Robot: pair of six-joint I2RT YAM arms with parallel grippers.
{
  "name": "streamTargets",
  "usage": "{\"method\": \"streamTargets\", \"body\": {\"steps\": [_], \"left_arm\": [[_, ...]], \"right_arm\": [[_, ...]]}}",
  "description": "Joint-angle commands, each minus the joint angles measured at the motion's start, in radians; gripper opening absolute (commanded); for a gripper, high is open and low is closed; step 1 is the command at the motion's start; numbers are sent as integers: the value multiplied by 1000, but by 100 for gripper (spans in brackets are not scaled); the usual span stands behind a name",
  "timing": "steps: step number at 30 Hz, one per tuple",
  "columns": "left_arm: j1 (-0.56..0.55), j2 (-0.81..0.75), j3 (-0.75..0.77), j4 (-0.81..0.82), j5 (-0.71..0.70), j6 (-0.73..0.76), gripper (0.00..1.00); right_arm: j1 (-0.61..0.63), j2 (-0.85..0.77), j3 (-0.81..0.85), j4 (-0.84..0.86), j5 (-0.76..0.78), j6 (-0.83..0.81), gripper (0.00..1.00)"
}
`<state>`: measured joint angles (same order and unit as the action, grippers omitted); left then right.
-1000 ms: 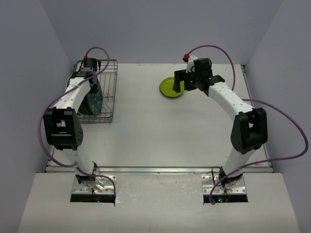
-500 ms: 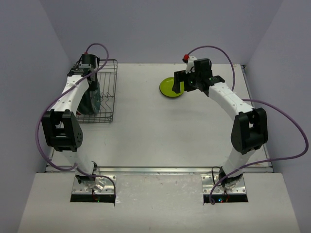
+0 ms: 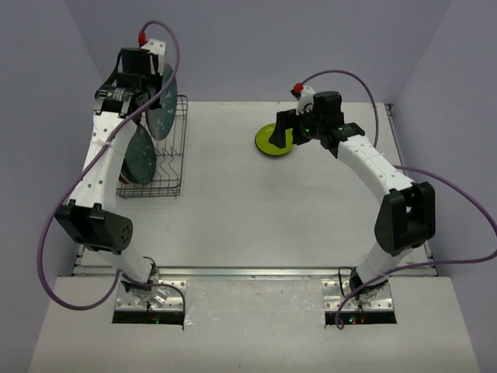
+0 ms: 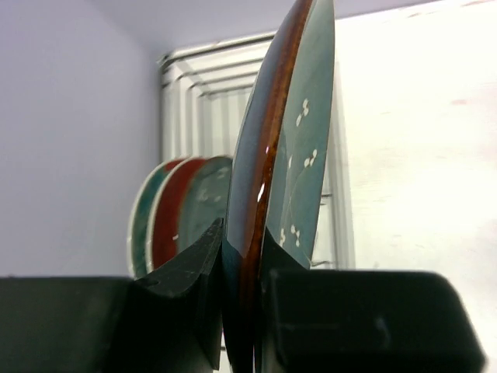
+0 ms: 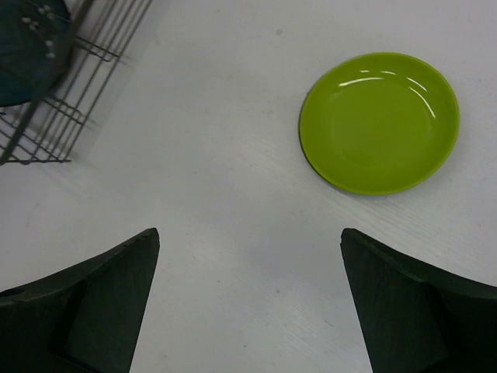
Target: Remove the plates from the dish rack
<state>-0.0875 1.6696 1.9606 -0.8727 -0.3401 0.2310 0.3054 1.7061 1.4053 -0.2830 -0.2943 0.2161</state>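
Observation:
My left gripper (image 3: 152, 87) is shut on the rim of a large plate (image 3: 165, 105) with a teal flowered face and a red-brown back, and holds it on edge high above the black wire dish rack (image 3: 172, 155). In the left wrist view the plate (image 4: 299, 148) stands between my jaws (image 4: 242, 260). Other red and teal plates (image 4: 182, 210) stand upright in the rack (image 4: 198, 85) below; one also shows in the top view (image 3: 138, 158). A lime-green plate (image 3: 272, 141) lies flat on the table. My right gripper (image 3: 292, 129) hovers open beside it, empty (image 5: 250, 241).
In the right wrist view the lime-green plate (image 5: 379, 122) lies ahead to the right, and the rack's corner (image 5: 74, 93) with a teal plate (image 5: 31, 47) is at the upper left. Grey walls enclose the white table on the left, back and right.
My left arm has risen and lifted the large teal-faced plate up out of the rack. The right gripper has shifted only slightly beside the lime-green plate.

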Motion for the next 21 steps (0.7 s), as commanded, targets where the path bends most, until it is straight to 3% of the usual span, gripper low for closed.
{"method": "streamTargets", "body": {"steps": [1, 9, 13, 16, 21], "left_arm": [[-11, -174, -2, 31, 426, -39, 0], [-11, -247, -204, 66, 1142, -92, 0], [-11, -224, -252, 68, 1312, -110, 0], [-12, -206, -265, 64, 1351, -115, 0], [-15, -177, -272, 41, 1392, -106, 0]], "right_arm": [[8, -111, -62, 151, -228, 83, 99], [7, -151, -98, 266, -415, 216, 99], [11, -135, -86, 271, -456, 250, 99], [22, -117, -77, 265, -507, 257, 97], [62, -100, -73, 248, -539, 235, 83]]}}
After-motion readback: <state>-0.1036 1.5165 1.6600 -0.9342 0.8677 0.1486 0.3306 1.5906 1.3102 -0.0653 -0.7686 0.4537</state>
